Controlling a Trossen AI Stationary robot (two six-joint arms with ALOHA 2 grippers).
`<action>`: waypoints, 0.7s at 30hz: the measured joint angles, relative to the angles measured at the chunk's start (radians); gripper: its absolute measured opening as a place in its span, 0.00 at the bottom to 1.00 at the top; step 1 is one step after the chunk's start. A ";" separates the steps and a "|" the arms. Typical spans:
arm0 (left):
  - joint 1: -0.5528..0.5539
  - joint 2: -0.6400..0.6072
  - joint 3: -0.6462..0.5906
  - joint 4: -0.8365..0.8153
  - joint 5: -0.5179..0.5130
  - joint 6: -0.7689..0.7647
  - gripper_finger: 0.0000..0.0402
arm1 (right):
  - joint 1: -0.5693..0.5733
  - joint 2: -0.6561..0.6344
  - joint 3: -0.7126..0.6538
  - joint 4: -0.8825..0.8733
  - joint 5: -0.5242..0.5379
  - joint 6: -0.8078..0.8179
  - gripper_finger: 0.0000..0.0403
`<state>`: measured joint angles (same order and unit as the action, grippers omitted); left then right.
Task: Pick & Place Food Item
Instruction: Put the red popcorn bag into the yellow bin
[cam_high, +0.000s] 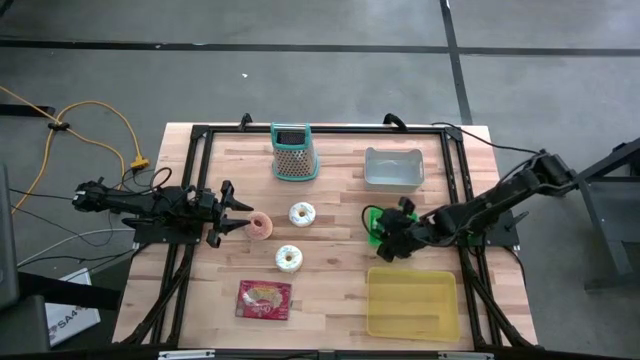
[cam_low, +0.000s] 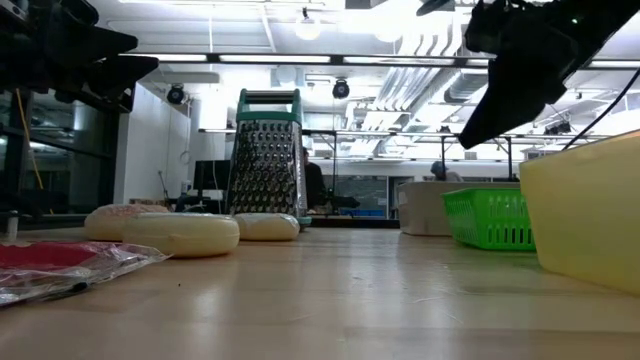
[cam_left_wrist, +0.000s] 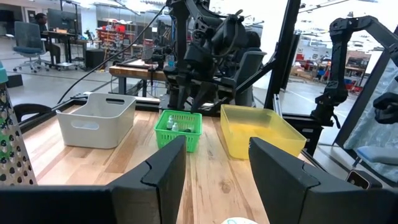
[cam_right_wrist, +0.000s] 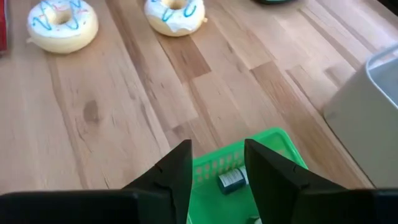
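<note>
My right gripper (cam_high: 386, 243) hangs open, slanting down over the green basket (cam_high: 374, 224). In the right wrist view its fingers stand apart above the basket (cam_right_wrist: 267, 146), and a small dark item (cam_right_wrist: 232, 180) lies inside, touched by nothing. My left gripper (cam_high: 240, 222) waits open at the table's left, pointing level, with a pink donut (cam_high: 262, 225) on the table well below its fingertips. Two white iced donuts (cam_high: 302, 213) (cam_high: 289, 259) lie flat on the wood near the middle.
A metal grater (cam_high: 294, 152) stands at the far middle and a white bin (cam_high: 393, 168) at the far right. A yellow bin (cam_high: 412, 303) sits near the front right and a red packet (cam_high: 264, 299) near the front left. A black frame borders the table.
</note>
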<state>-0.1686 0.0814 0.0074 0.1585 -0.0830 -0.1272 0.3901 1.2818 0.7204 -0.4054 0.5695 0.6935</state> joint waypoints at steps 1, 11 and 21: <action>0.000 0.000 0.000 0.000 0.000 0.000 0.42 | 0.000 0.001 0.000 0.002 -0.001 -0.012 0.33; 0.000 0.000 0.000 0.000 0.000 0.000 0.42 | 0.000 0.001 0.000 0.070 -0.025 -0.116 0.33; 0.000 0.000 0.000 0.000 0.000 0.000 0.42 | 0.000 0.001 0.000 0.295 -0.121 -0.349 0.33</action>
<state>-0.1686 0.0813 0.0074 0.1585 -0.0830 -0.1272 0.3897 1.2831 0.7200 -0.1100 0.4486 0.3449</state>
